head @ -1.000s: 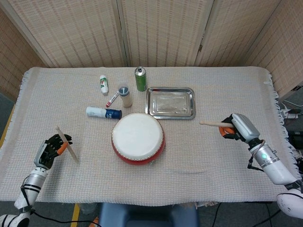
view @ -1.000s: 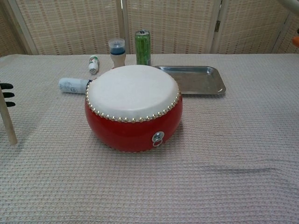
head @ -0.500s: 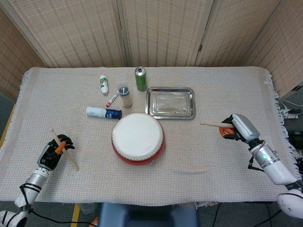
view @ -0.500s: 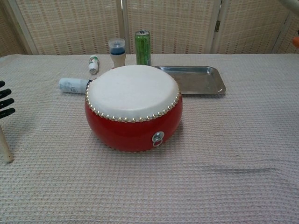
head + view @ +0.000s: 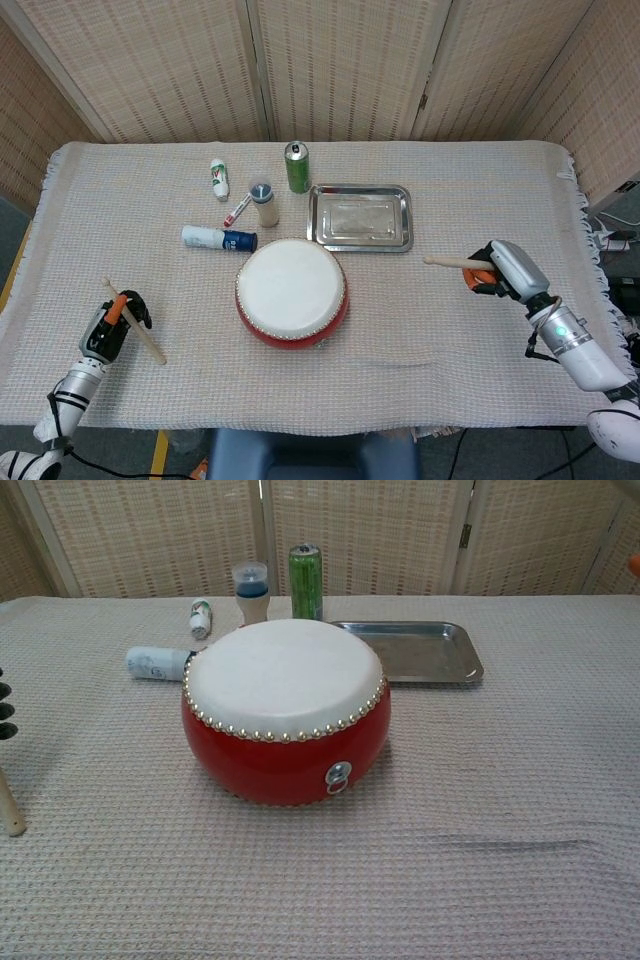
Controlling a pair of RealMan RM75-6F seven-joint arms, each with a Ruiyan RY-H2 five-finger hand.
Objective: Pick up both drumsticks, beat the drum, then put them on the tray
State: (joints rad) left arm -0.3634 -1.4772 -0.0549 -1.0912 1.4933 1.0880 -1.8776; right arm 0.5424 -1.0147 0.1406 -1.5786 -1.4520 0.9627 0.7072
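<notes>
Low at the near left corner, left hand (image 5: 112, 325) wrapped around a stick (image 5: 133, 323), fingers closed on the shaft, stick slanting from upper left down to lower right with its lower tip close to the cloth (image 5: 450, 330); seen in the chest view only as dark fingertips (image 5: 5, 710) at the left edge and the stick's pale end (image 5: 10, 808) touching or nearly touching the cloth. Over on the right side, right hand (image 5: 497, 270) closed on the other stick (image 5: 447, 262), shaft level and pointing left toward the drum (image 5: 292, 292), tip well short of it. Between the hands, near the table's middle, red drum with white skin and studded rim, upright, untouched by either stick. Just behind the drum and slightly right, steel tray (image 5: 360, 217), bare. Further back, green can (image 5: 297, 166) standing beside the tray's left rear corner; small blue-capped bottle (image 5: 264, 204) upright left of the tray; white and blue tube (image 5: 219, 238) lying on its side left of the drum; small red and white tube (image 5: 237, 209) lying slantwise beside the bottle; white bottle with green label (image 5: 219, 178) lying further back left. Behind everything, woven folding screen (image 5: 340, 65).
</notes>
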